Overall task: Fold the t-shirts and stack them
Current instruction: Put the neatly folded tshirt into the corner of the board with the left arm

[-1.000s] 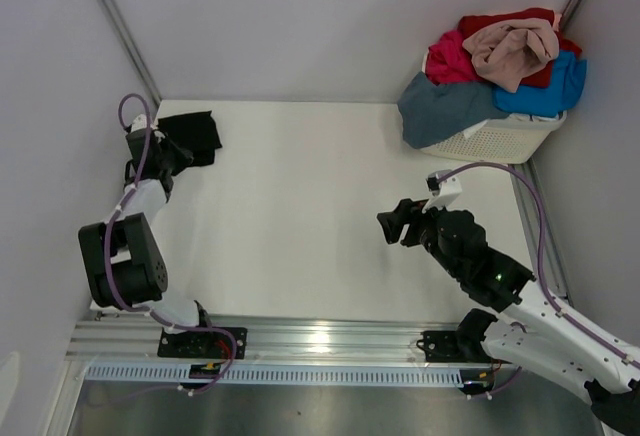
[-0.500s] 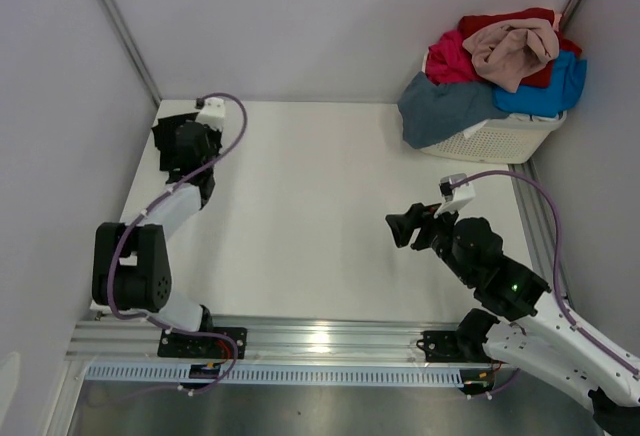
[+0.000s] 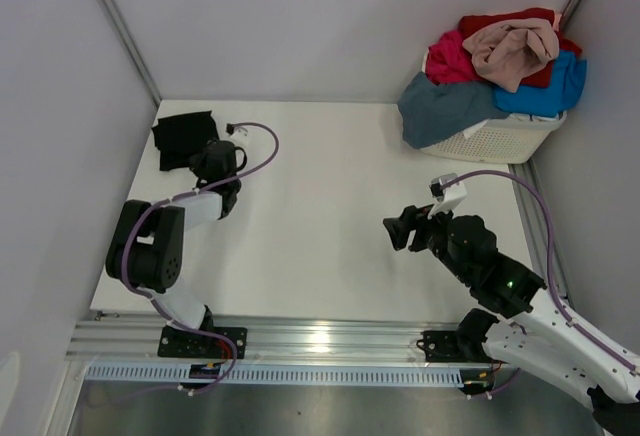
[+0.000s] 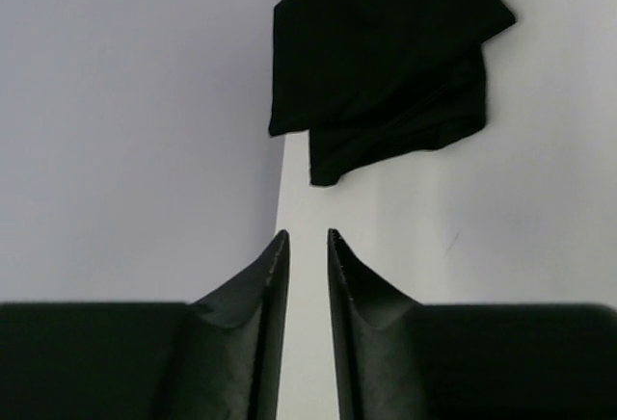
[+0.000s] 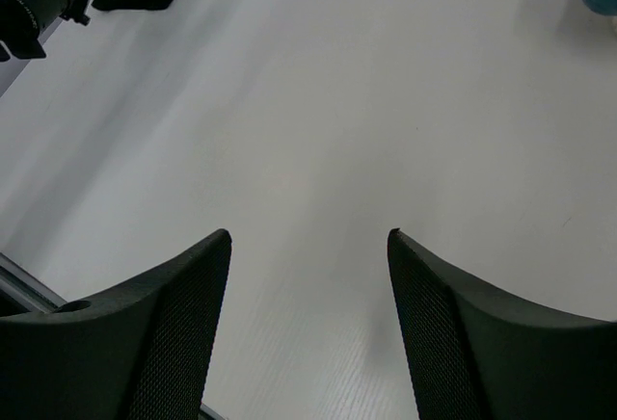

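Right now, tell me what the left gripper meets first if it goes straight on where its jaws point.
The black t-shirt: it lies on the table straight ahead of the left gripper, with nothing between. Height is unclear, so it might skim over the cloth.

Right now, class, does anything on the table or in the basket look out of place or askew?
The slate grey-blue t-shirt spills over the white basket's left rim toward the table; the other shirts are heaped unfolded above it. The black t-shirt in the far left corner is folded, its layers slightly askew.
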`<state>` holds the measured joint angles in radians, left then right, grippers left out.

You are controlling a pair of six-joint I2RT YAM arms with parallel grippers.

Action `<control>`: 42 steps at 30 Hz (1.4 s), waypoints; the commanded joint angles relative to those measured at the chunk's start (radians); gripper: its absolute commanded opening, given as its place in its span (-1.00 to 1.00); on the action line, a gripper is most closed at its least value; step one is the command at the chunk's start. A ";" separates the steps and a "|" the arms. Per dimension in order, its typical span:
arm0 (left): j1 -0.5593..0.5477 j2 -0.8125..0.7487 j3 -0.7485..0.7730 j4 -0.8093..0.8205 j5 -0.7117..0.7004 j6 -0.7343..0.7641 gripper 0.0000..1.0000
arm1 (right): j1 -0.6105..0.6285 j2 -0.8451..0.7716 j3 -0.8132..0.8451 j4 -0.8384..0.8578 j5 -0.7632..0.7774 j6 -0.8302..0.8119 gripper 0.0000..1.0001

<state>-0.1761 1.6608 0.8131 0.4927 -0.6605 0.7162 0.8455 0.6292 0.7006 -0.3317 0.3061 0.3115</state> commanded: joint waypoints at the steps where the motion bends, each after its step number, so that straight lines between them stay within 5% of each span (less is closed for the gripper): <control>1: 0.001 0.019 0.027 0.019 -0.166 0.043 -0.44 | -0.005 0.001 0.007 0.022 -0.027 -0.028 0.40; 2: 0.001 0.027 0.056 -0.015 -0.172 0.040 -0.38 | -0.005 0.003 0.011 0.023 -0.030 -0.029 0.40; 3: 0.001 0.043 0.066 -0.046 -0.179 0.035 -0.10 | -0.006 0.004 0.013 0.022 -0.032 -0.029 0.40; 5: 0.001 0.059 0.080 -0.092 -0.185 0.016 0.96 | -0.005 0.001 0.017 0.016 -0.033 -0.026 0.41; 6: 0.001 0.071 0.084 -0.115 -0.177 -0.018 0.97 | -0.005 -0.005 0.019 0.014 -0.033 -0.025 0.41; 13: 0.029 0.163 0.201 -0.330 -0.110 -0.121 0.90 | -0.006 -0.029 0.049 -0.044 -0.025 -0.018 0.40; 21: 0.130 0.244 0.345 -0.584 -0.005 -0.251 0.19 | -0.006 -0.040 0.099 -0.115 0.011 -0.018 0.40; 25: 0.153 0.323 0.501 -0.715 0.027 -0.290 -0.41 | -0.006 -0.023 0.120 -0.122 0.021 -0.025 0.41; 39: 0.170 0.491 0.793 -0.983 0.163 -0.340 -0.44 | -0.010 0.079 0.188 -0.095 0.028 -0.069 0.40; 42: 0.208 0.482 0.842 -1.020 0.211 -0.405 -0.28 | -0.013 0.095 0.175 -0.067 0.069 -0.036 0.43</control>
<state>-0.0154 2.1521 1.5803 -0.4477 -0.5182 0.3988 0.8402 0.7151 0.8455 -0.4423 0.3260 0.2672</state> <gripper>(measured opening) 0.313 0.704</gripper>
